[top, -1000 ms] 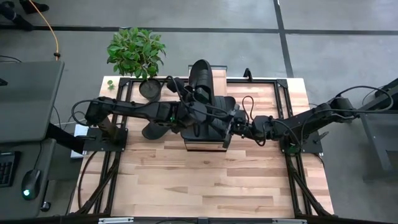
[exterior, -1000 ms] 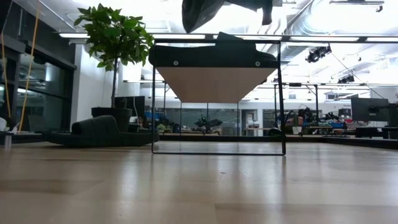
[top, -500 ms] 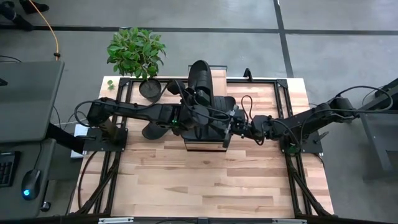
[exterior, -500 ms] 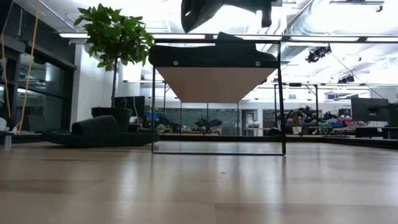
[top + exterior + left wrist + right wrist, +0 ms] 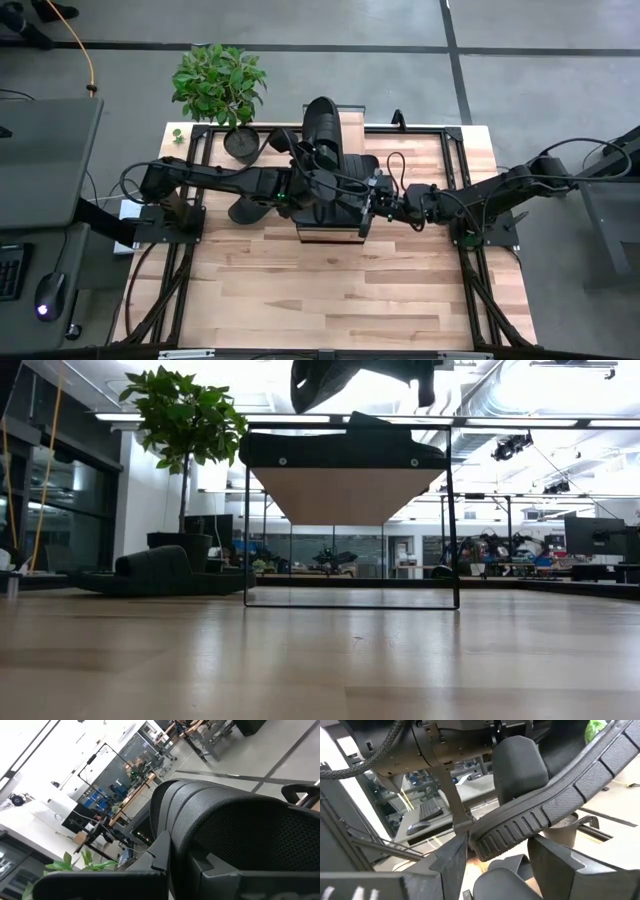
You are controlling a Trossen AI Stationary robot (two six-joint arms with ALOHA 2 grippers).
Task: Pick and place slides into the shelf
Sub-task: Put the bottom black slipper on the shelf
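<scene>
A black slide [image 5: 335, 375] hangs high above the light-wood shelf [image 5: 345, 490]; in the right wrist view it [image 5: 545, 810] crosses the picture as a ribbed sole. My left gripper [image 5: 325, 185] is over the shelf's middle, shut on this slide, whose ribbed strap [image 5: 225, 820] fills the left wrist view. My right gripper [image 5: 495, 865] is open and reaches in from the table's right [image 5: 368, 205], its fingers on either side of the slide's near end. Another slide [image 5: 322, 120] lies on the shelf's near end, and one [image 5: 250, 210] rests on the table left of the shelf. My left gripper holds the lifted slide near one end [image 5: 470, 827], coming from the side; the slide is clear of the shelf and tilted. The slide itself hides the fingertips in the left wrist view. My right gripper flanks the slide's end [image 5: 482, 845]; I cannot tell whether it touches it.
A potted plant [image 5: 220, 85] stands at the table's far left corner, its pot [image 5: 240, 142] close to the shelf. The shelf's thin dark frame [image 5: 452, 510] rises from the tabletop. Bare wooden tabletop [image 5: 330, 290] lies on the near side.
My left arm has stayed almost still over the shelf, holding the slide. My right gripper has edged a little toward the shelf.
</scene>
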